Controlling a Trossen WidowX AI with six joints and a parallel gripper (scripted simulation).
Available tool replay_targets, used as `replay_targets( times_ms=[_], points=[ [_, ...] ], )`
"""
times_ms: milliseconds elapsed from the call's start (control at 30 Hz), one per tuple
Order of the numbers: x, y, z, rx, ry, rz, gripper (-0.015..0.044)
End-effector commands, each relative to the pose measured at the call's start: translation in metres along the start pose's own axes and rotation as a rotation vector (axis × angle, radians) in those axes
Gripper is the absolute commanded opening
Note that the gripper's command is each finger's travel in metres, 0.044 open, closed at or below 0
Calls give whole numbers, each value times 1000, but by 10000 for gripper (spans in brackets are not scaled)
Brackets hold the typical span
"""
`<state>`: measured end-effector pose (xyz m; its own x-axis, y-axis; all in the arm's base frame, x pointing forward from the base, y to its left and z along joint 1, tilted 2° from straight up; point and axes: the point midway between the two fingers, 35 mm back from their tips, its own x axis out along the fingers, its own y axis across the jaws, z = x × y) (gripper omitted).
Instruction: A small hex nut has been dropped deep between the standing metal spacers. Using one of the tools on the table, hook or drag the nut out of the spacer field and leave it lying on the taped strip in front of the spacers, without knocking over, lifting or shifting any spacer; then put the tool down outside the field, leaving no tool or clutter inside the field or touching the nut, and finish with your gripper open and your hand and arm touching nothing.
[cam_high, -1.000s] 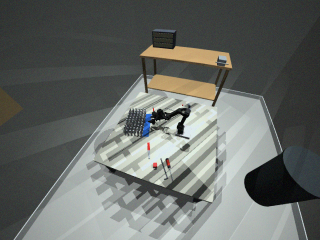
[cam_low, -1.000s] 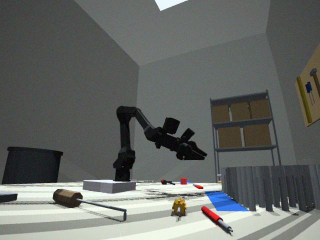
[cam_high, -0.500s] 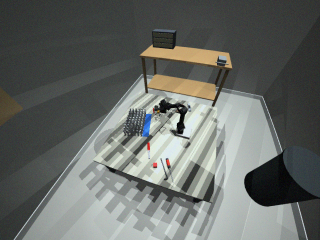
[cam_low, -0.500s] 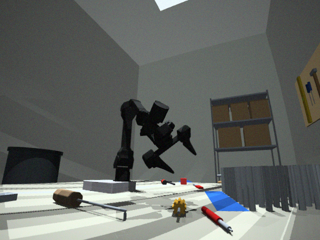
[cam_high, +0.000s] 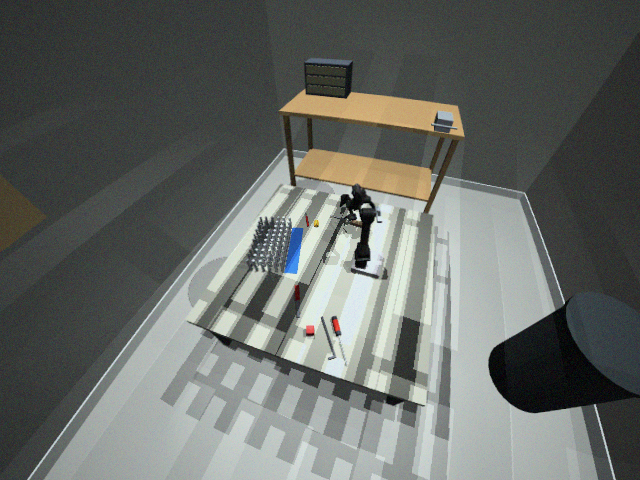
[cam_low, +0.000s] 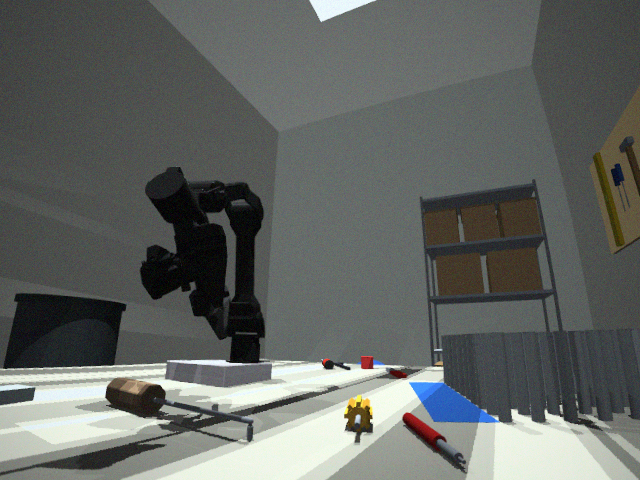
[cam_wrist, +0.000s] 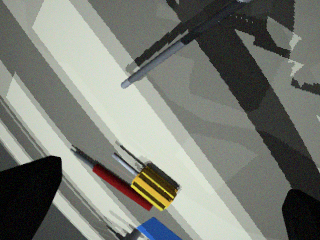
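My gripper (cam_low: 210, 315) (cam_wrist: 176, 186) is open and empty, pointing down above the table. A hook tool with a wooden handle (cam_high: 355, 223) (cam_low: 135, 396) lies under it; its grey shaft (cam_wrist: 155, 65) crosses the top of the wrist view, handle out of that view. A short yellow-handled tool (cam_high: 316, 223) (cam_low: 358, 413) (cam_wrist: 155, 187) and a red-handled tool (cam_high: 307, 220) (cam_low: 423, 428) (cam_wrist: 122, 187) lie side by side. The grey spacers (cam_high: 271, 242) (cam_low: 498, 372) stand upright behind the blue strip (cam_high: 294, 250) (cam_low: 449, 403) (cam_wrist: 157, 230). I cannot make out the nut.
Toward the table's near end in the top view lie another red-handled tool (cam_high: 297, 292), a red block (cam_high: 310, 330) (cam_low: 367, 362), a dark rod with a bent end (cam_high: 328, 338) and a red-and-black-handled tool (cam_high: 336, 325). The arm's pale base (cam_high: 366, 269) (cam_low: 219, 373) is beyond the strip.
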<state>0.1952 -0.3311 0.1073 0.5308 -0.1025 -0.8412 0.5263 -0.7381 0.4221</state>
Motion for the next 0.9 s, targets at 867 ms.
replay_targets(
  times_ms=[867],
  points=[
    [-24,-53,109,807,31,-38,440]
  ],
)
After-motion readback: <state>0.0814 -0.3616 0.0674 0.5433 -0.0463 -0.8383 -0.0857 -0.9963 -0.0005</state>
